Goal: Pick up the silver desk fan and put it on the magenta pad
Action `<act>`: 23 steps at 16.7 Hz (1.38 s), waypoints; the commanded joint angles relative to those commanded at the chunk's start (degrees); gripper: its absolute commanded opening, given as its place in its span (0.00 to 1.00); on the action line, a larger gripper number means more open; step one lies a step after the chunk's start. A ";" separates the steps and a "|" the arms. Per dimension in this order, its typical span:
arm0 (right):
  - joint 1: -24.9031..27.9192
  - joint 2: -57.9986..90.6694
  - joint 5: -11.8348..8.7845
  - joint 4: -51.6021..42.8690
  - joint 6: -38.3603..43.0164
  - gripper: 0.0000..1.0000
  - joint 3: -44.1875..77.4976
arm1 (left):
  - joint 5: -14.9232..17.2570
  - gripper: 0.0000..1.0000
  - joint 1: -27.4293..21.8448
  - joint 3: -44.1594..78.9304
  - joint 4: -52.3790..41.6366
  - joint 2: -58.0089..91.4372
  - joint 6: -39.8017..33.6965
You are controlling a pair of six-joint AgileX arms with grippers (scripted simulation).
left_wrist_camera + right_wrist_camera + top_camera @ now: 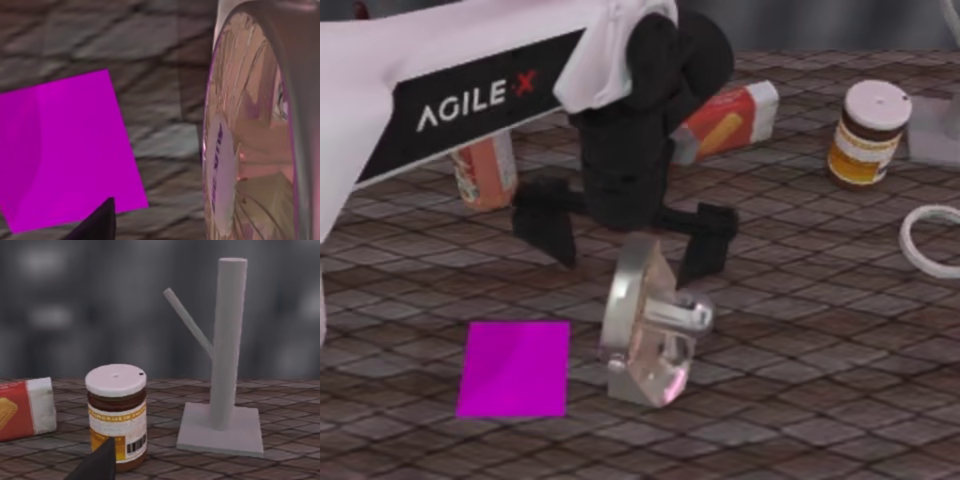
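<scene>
Top view: the left AgileX arm reaches in from the upper left, and its black two-finger left gripper [625, 248] hangs directly over the small, shiny, partly translucent silver desk fan [650, 325]. The jaws stand wide apart, one finger [548, 225] toward the table's left of the fan's ring grille and the other [705, 245] toward its right, above the cone-shaped back; neither finger is seen to touch the fan. The fan rests on the dark, brown-grey tiled table [820, 400] near the centre. The flat, bright magenta square pad [514, 368] lies just beside the fan, on its left, with a narrow strip of table between them.

Behind the arm lie a red-and-white biscuit packet [735, 120] and an orange-labelled carton [485, 170], the latter partly hidden by the arm. At the right stand a brown jar with white lid and yellow label [868, 132], a grey flat square base [935, 130] and, cut by the frame edge, a white ring [932, 240].

Left wrist view: the fan's disc face [250, 140] fills one side, the pad [65, 150] the other, and a dark fingertip [97, 222] intrudes.

Right wrist view: the jar [116, 415], the packet [25, 407] and a grey branched post on its square base [222, 430] appear. One dark fingertip [97, 462] of the right gripper shows; its jaw state cannot be told.
</scene>
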 joint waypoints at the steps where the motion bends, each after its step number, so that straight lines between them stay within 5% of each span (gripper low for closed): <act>1: 0.00 0.00 0.00 0.00 0.00 1.00 0.00 | 0.00 1.00 0.00 -0.05 0.05 0.00 0.00; 3: 0.00 0.00 0.00 0.00 0.00 1.00 0.00 | 0.00 1.00 0.00 -0.05 0.05 0.00 0.00; 16: 0.00 0.00 0.00 0.00 0.00 1.00 0.00 | 0.00 0.02 0.00 -0.05 0.05 0.00 0.00; 23: 0.00 0.00 0.00 0.00 0.00 1.00 0.00 | 0.00 0.00 0.00 -0.05 0.05 0.00 0.00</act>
